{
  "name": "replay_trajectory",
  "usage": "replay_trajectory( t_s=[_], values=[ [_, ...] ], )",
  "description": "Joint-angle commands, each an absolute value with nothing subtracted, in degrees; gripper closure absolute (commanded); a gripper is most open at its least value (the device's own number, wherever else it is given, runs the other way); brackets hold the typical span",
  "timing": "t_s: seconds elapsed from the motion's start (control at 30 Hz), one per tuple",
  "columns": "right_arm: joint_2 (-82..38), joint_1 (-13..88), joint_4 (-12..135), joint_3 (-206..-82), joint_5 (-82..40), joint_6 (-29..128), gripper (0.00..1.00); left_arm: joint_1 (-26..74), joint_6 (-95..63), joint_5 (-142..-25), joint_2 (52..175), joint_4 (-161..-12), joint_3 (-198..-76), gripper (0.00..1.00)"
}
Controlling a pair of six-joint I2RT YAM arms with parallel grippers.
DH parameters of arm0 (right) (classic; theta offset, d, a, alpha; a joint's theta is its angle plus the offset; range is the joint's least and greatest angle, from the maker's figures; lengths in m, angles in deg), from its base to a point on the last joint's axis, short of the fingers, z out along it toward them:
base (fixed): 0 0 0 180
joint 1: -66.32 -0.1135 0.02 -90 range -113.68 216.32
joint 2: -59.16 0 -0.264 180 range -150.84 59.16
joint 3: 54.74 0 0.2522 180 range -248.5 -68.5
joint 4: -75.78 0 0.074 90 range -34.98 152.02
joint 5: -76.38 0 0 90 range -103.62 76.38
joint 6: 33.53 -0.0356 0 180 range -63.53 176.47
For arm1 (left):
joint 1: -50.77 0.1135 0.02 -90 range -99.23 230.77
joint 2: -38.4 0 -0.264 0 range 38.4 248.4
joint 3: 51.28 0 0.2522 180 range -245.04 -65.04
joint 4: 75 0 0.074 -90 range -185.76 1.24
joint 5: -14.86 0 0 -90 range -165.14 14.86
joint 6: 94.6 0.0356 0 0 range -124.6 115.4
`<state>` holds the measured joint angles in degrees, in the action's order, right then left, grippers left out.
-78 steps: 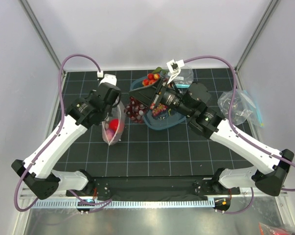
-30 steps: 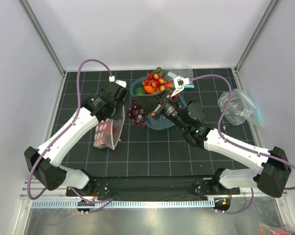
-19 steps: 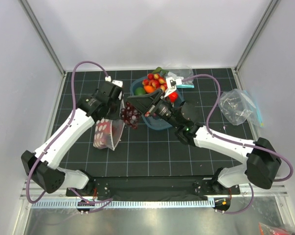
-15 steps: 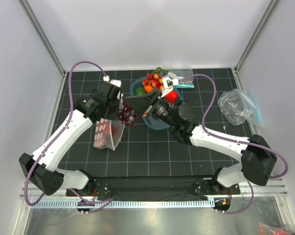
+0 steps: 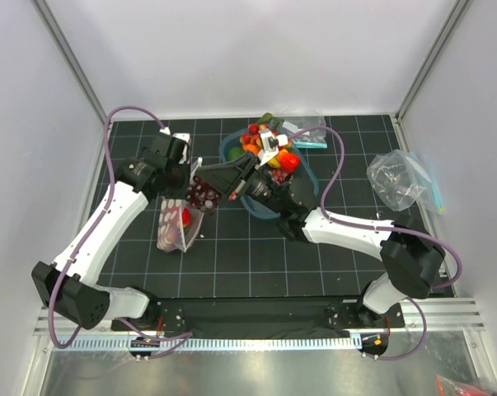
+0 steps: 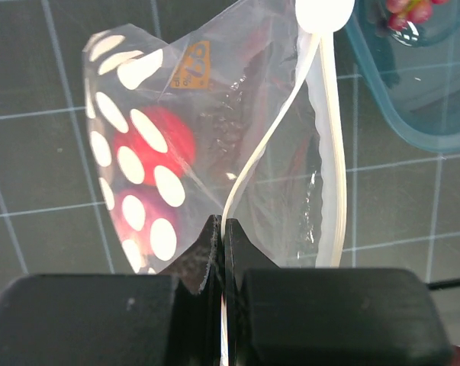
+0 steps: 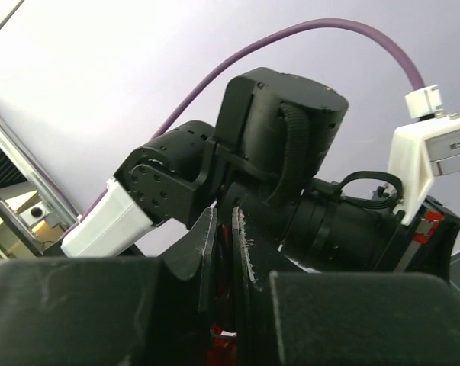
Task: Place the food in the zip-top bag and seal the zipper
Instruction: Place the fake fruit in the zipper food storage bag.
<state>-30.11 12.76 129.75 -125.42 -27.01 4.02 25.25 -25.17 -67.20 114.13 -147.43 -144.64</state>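
Left claw (image 6: 220, 226) pinches the zipper (image 6: 330, 152) of the dotted bag (image 6: 130, 164), strip running near to far, mouth facing right; right claw (image 5: 205, 183), arm stretched leftward, grips the grape bunch (image 5: 203, 195) beside it

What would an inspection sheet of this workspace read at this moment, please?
Surface: black gridded mat, lying flat.
Job's things: dotted zip-top bag holds a red tomato; its zipper is open; grape bunch hangs near the mouth, not yet inside.
Clutter: blue tray of toy food; plain clear bags at the right edge.
Grippers: left gripper shut on the bag's mouth edge; right gripper shut on the grape bunch.
Cables: a purple cable loops off each arm; no snag seen.
Surroundings: white walls on three sides.
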Motion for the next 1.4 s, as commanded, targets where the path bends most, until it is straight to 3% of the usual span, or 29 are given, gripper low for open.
replay_trajectory(
  t_s=[0.0,0.4,0.97,1.37],
  values=[
    [-28.91,11.92,135.85,-128.52,-27.68,5.49,0.99,26.34,-24.72,-73.64,113.2,-145.1,-144.5,1.0],
    [-30.13,11.21,134.18,-134.85,-33.65,7.6,0.99,31.52,-25.52,-84.54,113.02,-145.45,-145.64,1.0],
    [-44.45,9.98,132.69,-149.7,-45.08,6.55,0.99,42.33,-26.48,-102.56,116.98,-142.99,-144.15,1.0],
    [-43.15,10.24,127.85,-146.74,-46.41,16.21,0.99,46.38,-27.45,-106.87,116.28,-142.37,-142.83,1.0]
  ],
)
